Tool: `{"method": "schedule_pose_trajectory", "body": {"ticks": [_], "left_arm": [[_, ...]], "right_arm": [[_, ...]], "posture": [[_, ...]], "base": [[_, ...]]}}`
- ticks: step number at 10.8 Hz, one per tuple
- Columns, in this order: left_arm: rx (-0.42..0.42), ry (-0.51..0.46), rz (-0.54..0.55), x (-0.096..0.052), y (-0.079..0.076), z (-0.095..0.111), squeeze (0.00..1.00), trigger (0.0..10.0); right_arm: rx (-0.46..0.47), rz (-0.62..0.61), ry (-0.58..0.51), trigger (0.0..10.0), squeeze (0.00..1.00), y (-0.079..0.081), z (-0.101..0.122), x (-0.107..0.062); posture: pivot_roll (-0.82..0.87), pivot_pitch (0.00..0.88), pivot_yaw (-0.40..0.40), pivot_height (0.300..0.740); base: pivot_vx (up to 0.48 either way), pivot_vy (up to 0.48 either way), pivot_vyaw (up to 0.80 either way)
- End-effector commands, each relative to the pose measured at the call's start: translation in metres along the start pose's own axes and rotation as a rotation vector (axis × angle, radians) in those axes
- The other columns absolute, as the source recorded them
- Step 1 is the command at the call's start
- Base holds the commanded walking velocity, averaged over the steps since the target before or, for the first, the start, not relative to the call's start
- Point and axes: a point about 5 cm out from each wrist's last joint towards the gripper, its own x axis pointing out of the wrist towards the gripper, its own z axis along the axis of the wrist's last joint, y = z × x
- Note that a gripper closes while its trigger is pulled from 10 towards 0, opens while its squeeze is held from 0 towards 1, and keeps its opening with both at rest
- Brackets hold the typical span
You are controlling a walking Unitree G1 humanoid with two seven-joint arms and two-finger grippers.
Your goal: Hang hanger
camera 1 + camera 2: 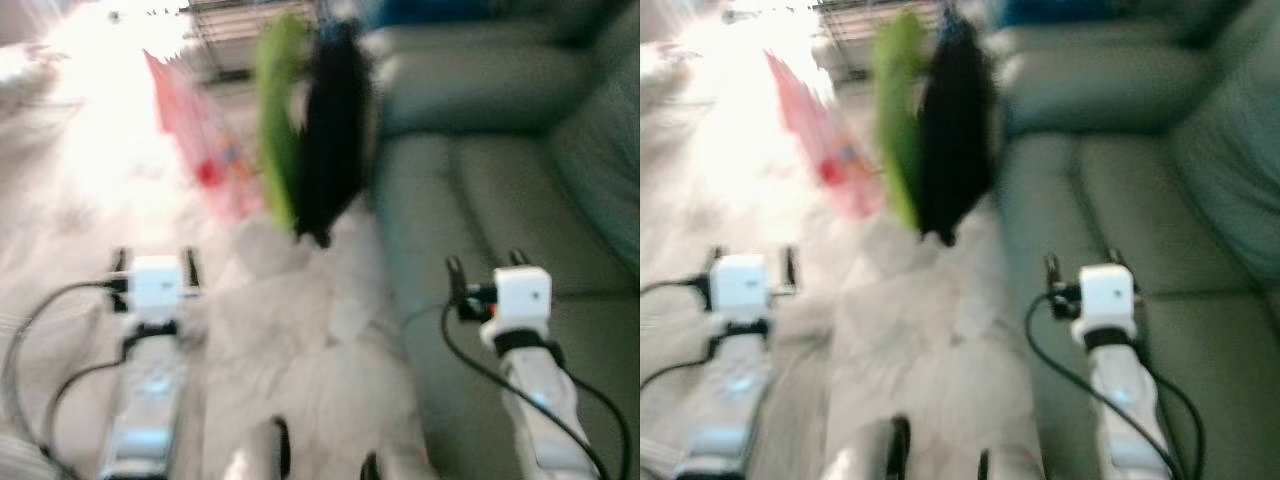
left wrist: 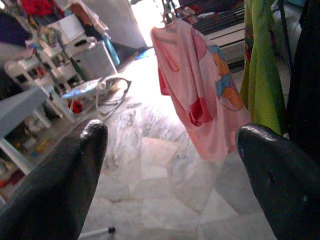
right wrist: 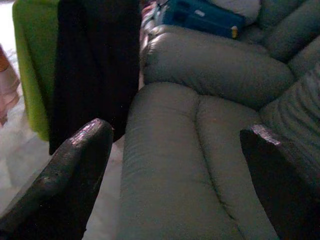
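Three garments hang in a row ahead of me: a pink printed one (image 1: pixel 200 140), a lime green one (image 1: pixel 278 110) and a black one (image 1: pixel 333 130). The eye views are blurred. My left gripper (image 1: pixel 155 262) is held out low over the marble floor, open and holding nothing; in its wrist view the pink garment (image 2: pixel 200 95) hangs between the fingers (image 2: pixel 65 180). My right gripper (image 1: pixel 487 268) is open over the sofa seat, also holding nothing, with the black garment (image 3: pixel 95 65) to one side in its wrist view.
A grey-green sofa (image 1: pixel 500 150) fills the right side, with a blue box (image 3: pixel 197 15) on its far arm. Pale marble floor (image 1: pixel 300 350) lies ahead. White stools and household clutter (image 2: pixel 55 70) stand further off. A wire rack (image 1: pixel 235 30) is behind the garments.
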Motion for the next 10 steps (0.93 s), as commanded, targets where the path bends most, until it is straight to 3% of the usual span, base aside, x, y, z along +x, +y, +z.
{"method": "schedule_pose_trajectory", "body": {"ticks": [1, 2, 8, 10], "left_arm": [[0.008, 0.019, 0.019, 0.0017, 0.0067, -0.0039, 0.00, 10.0], [-0.023, 0.046, 0.028, 0.0035, 0.0057, -0.0069, 0.00, 10.0], [-0.047, 0.062, 0.030, 0.0073, 0.0040, -0.0068, 0.00, 10.0], [-0.059, 0.024, -0.036, 0.0061, -0.0006, -0.0024, 0.00, 10.0]], "right_arm": [[0.020, 0.011, -0.009, 10.0, 0.00, 0.0038, 0.0014, 0.0012], [0.024, 0.015, -0.015, 10.0, 0.00, 0.0054, 0.0029, 0.0043], [0.062, 0.000, -0.017, 10.0, 0.00, 0.0044, 0.0043, 0.0084], [0.062, -0.001, -0.015, 10.0, 0.00, 0.0037, 0.0040, 0.0073]], "posture": [[-0.07, 0.169, 0.006, 0.740], [-0.06, 0.168, 0.002, 0.740], [-0.06, 0.180, -0.003, 0.740], [-0.06, 0.186, -0.004, 0.740]], "base": [[0.000, 0.000, 0.80], [0.000, 0.480, 0.80], [0.000, 0.480, 0.00], [0.000, 0.240, 0.00]]}}
